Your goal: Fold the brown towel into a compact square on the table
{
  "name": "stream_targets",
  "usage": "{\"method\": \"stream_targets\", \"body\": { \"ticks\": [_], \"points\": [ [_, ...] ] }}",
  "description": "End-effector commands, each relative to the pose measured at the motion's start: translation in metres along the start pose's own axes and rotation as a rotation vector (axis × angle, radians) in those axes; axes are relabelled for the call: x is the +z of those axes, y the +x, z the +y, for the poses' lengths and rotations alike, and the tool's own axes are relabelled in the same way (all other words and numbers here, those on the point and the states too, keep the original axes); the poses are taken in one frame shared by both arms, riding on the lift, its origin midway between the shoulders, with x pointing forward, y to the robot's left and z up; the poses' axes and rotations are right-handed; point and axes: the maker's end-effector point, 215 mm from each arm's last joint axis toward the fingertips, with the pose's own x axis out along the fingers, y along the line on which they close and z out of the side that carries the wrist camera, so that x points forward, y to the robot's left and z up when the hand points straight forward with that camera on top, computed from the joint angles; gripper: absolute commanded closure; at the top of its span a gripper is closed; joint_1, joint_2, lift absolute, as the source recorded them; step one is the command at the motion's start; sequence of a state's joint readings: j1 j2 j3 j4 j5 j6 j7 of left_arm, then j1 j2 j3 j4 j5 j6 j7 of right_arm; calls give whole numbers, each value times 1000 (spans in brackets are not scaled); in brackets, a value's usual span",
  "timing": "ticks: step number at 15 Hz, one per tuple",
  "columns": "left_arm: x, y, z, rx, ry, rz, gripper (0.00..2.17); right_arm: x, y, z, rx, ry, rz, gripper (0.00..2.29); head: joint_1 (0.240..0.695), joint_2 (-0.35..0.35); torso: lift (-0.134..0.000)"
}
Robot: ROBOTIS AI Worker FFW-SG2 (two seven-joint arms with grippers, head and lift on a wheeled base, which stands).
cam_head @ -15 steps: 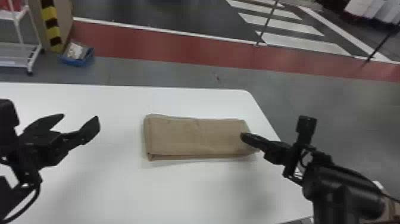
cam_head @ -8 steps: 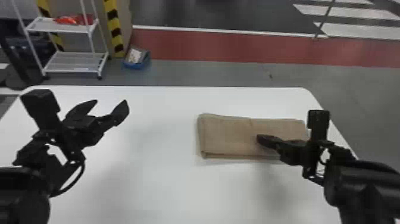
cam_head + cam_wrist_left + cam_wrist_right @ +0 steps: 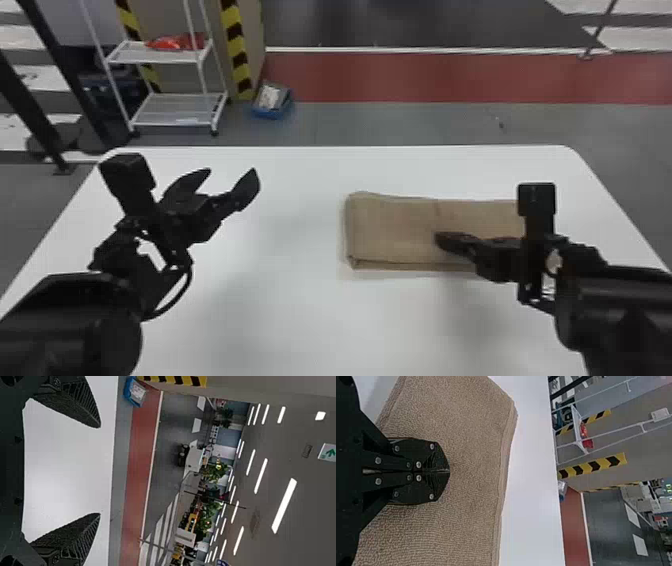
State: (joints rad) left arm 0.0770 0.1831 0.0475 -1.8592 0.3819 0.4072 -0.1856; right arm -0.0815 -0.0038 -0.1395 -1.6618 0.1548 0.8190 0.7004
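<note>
The brown towel [image 3: 392, 230] may be skewed toward nine o'clock if dragged by the right gripper [image 3: 448, 471], its fingers together; the left gripper's [image 3: 232, 173] are parted.

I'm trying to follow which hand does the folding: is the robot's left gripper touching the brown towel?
Apart. The head view shows the left gripper well to the left of the brown towel, with bare white table between them.

Brown towel [image 3: 390, 230] partly hidden behind right claw [image 3: 438, 238], table [image 3: 300, 310] cut off at bottom
</note>
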Motion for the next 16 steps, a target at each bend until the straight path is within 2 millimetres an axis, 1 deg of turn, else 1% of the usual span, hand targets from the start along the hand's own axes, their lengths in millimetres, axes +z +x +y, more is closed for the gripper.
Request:
{"method": "stream_targets", "body": {
  "ticks": [1,3,4,5,6,7,8,9,10,11,12,13,14,15,16],
  "points": [
    [1,1,-1,0,0,-2,100,-2,11,21,30,-19,18,2020,695,34,-124],
    [0,1,-1,1,2,0,100,-4,19,40,61,-34,31,2020,695,52,-124],
    [-2,1,0,4,1,3,100,-4,19,43,68,-33,28,2017,695,62,-124],
    [-2,1,0,2,1,3,100,3,16,48,82,-26,9,2013,695,69,-124],
    [-5,0,-1,1,0,8,100,13,9,49,89,-18,-16,1943,695,76,-124],
    [-7,-1,0,2,1,11,100,20,0,42,83,-1,-39,1720,695,80,-124],
    [-10,-2,-1,0,1,17,100,28,-11,34,80,21,-72,1399,695,82,-124],
    [-11,-2,-2,-3,1,19,97,35,-21,23,64,35,-97,1106,695,76,-124],
    [-15,-3,-5,-10,-1,29,97,41,-34,4,41,53,-124,623,695,68,-124],
    [-24,-6,-12,-20,-5,46,97,46,-48,-21,5,73,-153,225,695,56,-124],
    [-28,-8,-22,-36,-3,59,97,57,-59,-41,-32,75,-189,127,695,42,-124],
    [-38,-9,-31,-46,-7,75,97,61,-72,-66,-81,64,-219,110,695,-7,-124],
    [-44,-8,-44,-64,-7,86,97,60,-86,-95,-138,41,-223,103,695,-7,-124],
    [-48,-6,-57,-83,-8,91,97,55,-98,-118,-179,33,-222,103,695,-71,-124],
    [-53,-5,-69,-97,3,99,97,51,-111,-141,-221,30,-230,103,695,-101,-124]
  ]
}}
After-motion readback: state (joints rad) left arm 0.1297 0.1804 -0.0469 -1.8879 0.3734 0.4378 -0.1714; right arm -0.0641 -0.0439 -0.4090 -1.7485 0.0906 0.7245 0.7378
